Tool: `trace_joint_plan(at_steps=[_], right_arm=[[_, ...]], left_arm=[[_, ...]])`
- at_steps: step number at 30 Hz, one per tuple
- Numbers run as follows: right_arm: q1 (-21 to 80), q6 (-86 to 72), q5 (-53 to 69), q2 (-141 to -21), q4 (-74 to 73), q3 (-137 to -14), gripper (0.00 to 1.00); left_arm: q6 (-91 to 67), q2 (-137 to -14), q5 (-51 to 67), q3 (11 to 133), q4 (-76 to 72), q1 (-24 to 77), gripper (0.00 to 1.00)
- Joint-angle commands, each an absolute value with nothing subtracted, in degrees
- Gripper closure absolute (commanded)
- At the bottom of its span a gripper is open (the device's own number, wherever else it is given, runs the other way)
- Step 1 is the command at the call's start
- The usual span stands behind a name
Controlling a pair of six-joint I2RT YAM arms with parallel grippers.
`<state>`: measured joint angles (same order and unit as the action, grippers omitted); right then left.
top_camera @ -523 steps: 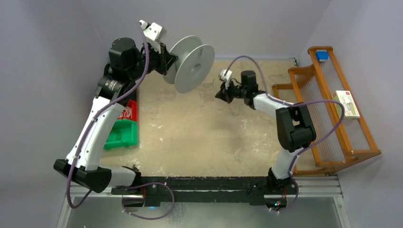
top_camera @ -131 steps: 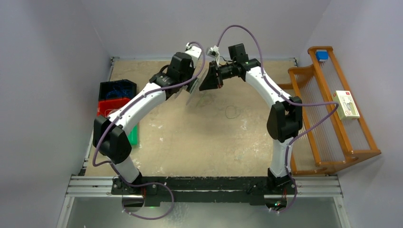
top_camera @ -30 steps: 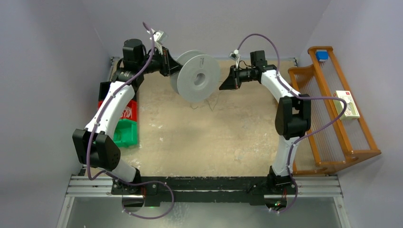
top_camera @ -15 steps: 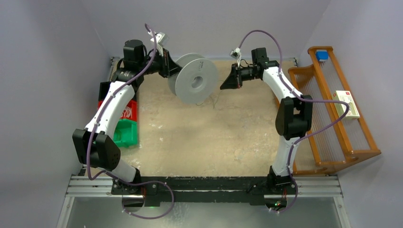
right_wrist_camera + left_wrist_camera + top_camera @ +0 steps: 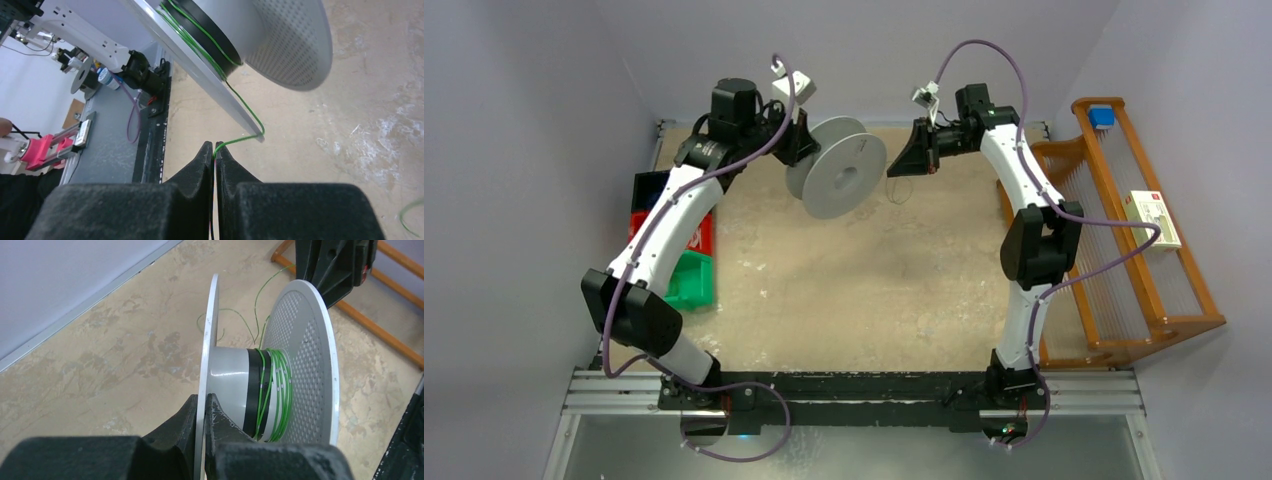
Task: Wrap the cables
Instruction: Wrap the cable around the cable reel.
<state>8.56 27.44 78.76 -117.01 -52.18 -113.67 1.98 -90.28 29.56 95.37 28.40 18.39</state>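
The surface (image 5: 854,290) is viewed from high above and behind the arm bases, facing 12 o'clock. Close views are taken along the left pincer (image 5: 204,405) and the right pincer (image 5: 215,150) — the spool (image 5: 844,180) is shared by all three.

This is a robotics lab, set up as an enclosed test cell. Two white-and-black robot arms (image 5: 664,230) trailing purple cabling (image 5: 1114,225) are bolted to a metal rail (image 5: 854,395) at the near edge of a scuffed beige bench (image 5: 854,290). Plain lilac walls (image 5: 524,150) box it in. Stacked plastic bins (image 5: 679,280) sit on the left and a wooden rack (image 5: 1124,250) on the right. Past the rail, the right wrist view shows a grey worktop (image 5: 110,145) with a pink fixture (image 5: 37,150) and loose wiring.
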Motion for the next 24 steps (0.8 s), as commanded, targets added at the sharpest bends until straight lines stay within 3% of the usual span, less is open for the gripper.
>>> trace_joint_plan(at_steps=[1, 7, 24], right_arm=[[8.4, 28.9, 87.5, -116.1, -55.7, -115.8, 0.93], [8.3, 13.3, 90.2, -113.4, -42.0, -111.7, 0.97], [7.1, 1.9, 88.3, -113.5, -28.9, -113.7, 0.93]], left_arm=[[5.7, -90.1, 18.7, 98.2, 27.1, 19.6, 1.0], [8.9, -90.7, 16.7, 98.5, 28.2, 21.2, 1.0], [9.9, -90.7, 9.6, 98.7, 29.3, 21.3, 1.0]])
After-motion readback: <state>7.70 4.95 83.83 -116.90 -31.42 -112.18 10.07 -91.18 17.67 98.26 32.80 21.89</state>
